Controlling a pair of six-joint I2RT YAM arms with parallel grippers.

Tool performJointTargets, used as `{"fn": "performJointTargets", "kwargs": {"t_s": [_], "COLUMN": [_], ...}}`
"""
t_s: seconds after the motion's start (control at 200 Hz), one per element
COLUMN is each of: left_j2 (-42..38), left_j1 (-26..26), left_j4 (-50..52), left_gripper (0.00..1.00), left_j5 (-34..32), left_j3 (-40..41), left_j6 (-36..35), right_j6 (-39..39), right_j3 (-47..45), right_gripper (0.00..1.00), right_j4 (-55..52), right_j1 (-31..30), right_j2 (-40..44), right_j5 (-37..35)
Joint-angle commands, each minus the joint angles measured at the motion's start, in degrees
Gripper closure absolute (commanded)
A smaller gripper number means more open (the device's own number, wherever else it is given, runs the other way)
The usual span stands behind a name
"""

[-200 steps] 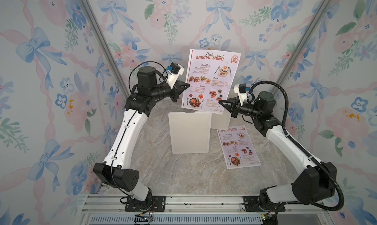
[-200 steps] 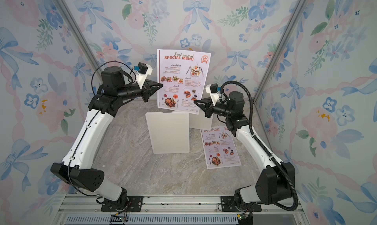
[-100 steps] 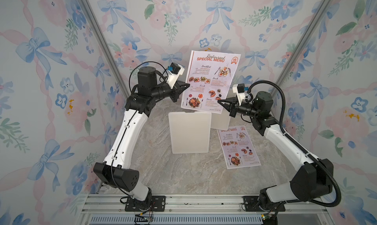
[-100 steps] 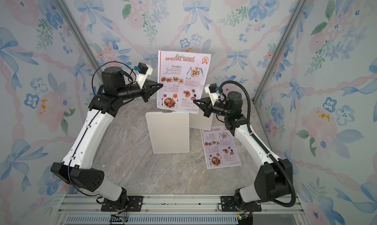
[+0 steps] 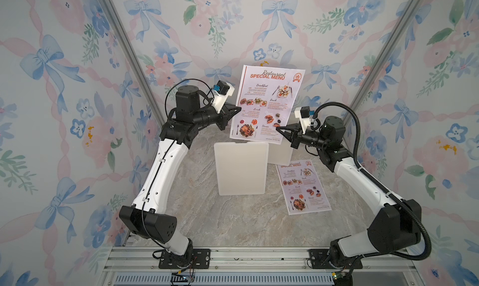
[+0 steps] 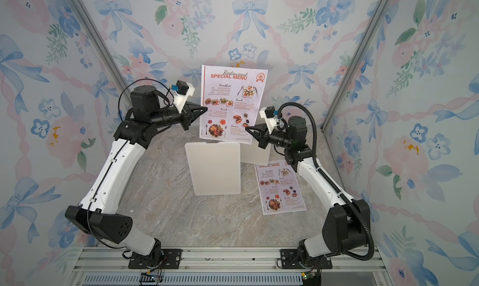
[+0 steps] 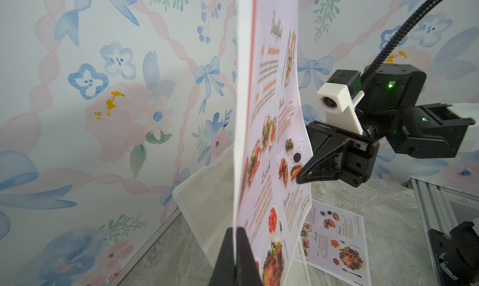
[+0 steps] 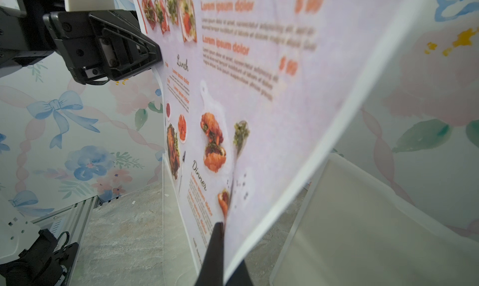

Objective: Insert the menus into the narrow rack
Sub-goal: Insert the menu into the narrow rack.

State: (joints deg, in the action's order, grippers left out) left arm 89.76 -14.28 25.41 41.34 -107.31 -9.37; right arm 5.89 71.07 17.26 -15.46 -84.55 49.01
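One menu (image 5: 267,105) (image 6: 233,103) hangs upright in the air, printed side toward the top views, between both arms. My left gripper (image 5: 239,108) (image 6: 206,108) (image 7: 237,230) is shut on its left edge at mid-height. My right gripper (image 5: 277,128) (image 6: 246,127) (image 8: 220,225) is shut on its lower right edge. The sheet's bottom edge sits right at the top of the white narrow rack (image 5: 242,168) (image 6: 213,168) (image 7: 207,199); I cannot tell whether it is inside a slot. The other menu (image 5: 303,186) (image 6: 280,186) (image 7: 334,240) lies flat on the table, right of the rack.
The rack has a second white panel (image 5: 281,152) (image 8: 350,220) behind and to the right of the front one. Floral walls close in on three sides. An aluminium rail (image 5: 233,258) carrying both arm bases runs along the marble table's front edge.
The held menu has sunk a touch toward the rack. The right arm's elbow has shifted inward while its fingertips stayed nearly in place. Both grips are unchanged.
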Motion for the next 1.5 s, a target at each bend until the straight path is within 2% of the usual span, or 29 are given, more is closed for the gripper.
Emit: {"fn": "performJointTargets", "kwargs": {"t_s": [0.0, 1.495], "left_j2": [0.84, -1.32], "left_j1": [-0.14, 1.02], "left_j4": [-1.76, -3.16], "left_gripper": [1.00, 1.00], "left_j5": [0.32, 1.28], "left_j3": [0.83, 2.45], "left_j6": [-0.39, 1.84], "right_j6": [-0.94, 0.46], "right_j3": [-0.58, -2.47], "right_gripper": [1.00, 1.00], "right_j4": [1.55, 2.98], "right_j1": [-0.31, -0.53], "right_j2": [-0.79, 0.79], "right_j5": [-0.28, -0.02]}}
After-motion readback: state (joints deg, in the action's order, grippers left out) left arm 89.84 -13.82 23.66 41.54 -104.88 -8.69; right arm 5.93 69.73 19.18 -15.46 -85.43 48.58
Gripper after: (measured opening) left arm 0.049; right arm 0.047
